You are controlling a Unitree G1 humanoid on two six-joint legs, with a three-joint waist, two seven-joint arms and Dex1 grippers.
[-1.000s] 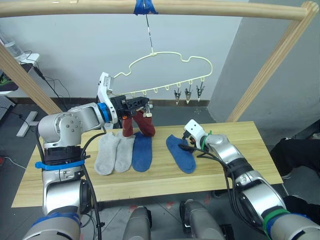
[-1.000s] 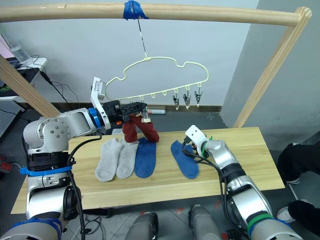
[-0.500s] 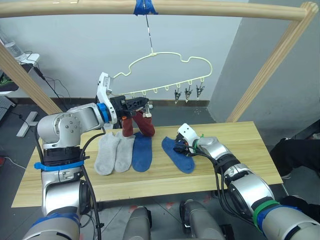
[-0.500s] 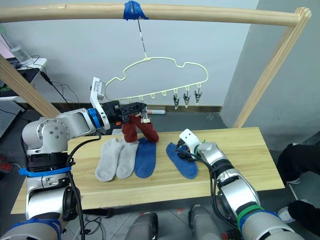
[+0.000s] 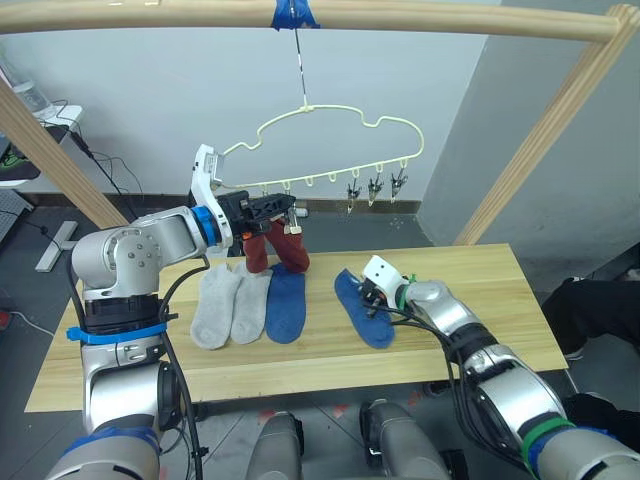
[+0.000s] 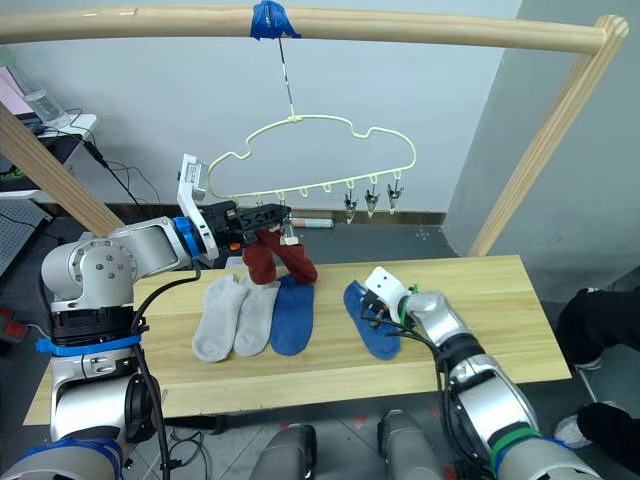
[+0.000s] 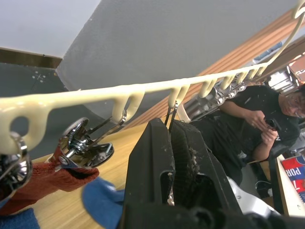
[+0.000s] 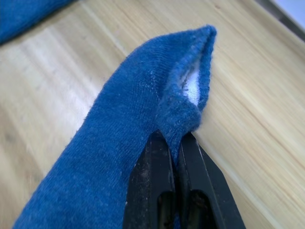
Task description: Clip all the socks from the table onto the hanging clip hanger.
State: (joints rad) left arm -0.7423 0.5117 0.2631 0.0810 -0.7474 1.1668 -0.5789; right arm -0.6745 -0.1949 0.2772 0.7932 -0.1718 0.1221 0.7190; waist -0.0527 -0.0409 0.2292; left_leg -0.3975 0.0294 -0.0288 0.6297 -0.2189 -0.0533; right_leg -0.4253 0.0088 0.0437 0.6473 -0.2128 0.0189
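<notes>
Right gripper (image 8: 174,143): black fingers pinch the cuff of the loose soft blue sock (image 5: 362,310), likely to lift it.
Blue sock: on the long pale wood table (image 5: 480,300), at 3 o'clock from the other socks.
Left gripper (image 5: 283,207): fingers pressed together on a metal clip, likely steadying the thin yellow-green wire clip hanger (image 5: 330,150).
Hanger: two rust red socks (image 5: 275,250) hang at its 7 o'clock end.
Flat row: two light grey socks (image 5: 228,305), one blue sock (image 5: 285,305).
Change: a moment ago the right gripper was open above that sock; now it has come down and closed on it.
</notes>
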